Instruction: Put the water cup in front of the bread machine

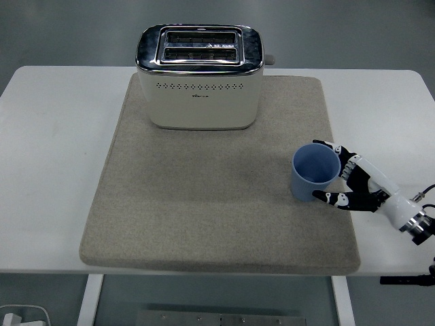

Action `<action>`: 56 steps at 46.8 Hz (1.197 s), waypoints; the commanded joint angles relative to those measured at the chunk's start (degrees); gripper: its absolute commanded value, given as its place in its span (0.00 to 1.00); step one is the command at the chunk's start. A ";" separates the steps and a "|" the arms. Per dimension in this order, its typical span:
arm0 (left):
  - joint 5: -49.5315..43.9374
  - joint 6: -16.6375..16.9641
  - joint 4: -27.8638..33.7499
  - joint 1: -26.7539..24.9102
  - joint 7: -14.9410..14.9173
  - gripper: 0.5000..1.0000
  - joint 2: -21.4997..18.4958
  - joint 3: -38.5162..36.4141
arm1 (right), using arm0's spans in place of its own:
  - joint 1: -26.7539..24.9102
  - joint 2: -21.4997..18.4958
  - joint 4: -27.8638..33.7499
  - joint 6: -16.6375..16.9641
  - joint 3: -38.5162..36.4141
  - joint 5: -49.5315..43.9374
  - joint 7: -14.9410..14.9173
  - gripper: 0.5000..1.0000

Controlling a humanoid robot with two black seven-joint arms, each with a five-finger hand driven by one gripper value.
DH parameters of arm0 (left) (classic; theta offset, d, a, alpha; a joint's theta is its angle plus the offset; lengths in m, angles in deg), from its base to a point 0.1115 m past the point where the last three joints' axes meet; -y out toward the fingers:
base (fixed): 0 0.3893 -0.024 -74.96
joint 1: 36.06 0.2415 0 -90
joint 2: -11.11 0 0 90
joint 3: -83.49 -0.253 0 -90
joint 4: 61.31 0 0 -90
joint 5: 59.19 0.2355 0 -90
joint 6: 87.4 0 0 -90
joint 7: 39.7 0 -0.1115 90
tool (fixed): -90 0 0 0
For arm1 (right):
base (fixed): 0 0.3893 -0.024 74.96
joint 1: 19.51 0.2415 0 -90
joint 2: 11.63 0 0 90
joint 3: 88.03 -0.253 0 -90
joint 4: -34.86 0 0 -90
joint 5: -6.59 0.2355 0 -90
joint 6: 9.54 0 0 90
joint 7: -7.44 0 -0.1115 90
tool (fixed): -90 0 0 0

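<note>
A blue water cup [313, 174] stands upright near the right edge of the grey mat [204, 204]. My right hand [340, 178] reaches in from the right and wraps the cup: fingers curl round its far side, the thumb [329, 197] presses its near side. The cream toaster [200, 76] with a chrome top sits at the mat's far middle, well to the upper left of the cup. My left arm does not show.
The mat covers most of the white table [47, 156]. Bare table strips run along the left and right sides. The table's near edge lies just below the mat.
</note>
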 commanded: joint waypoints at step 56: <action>0.00 0.00 0.00 0.00 0.00 1.00 0.00 0.00 | 2.21 -4.04 2.03 0.12 1.03 -0.80 0.00 0.63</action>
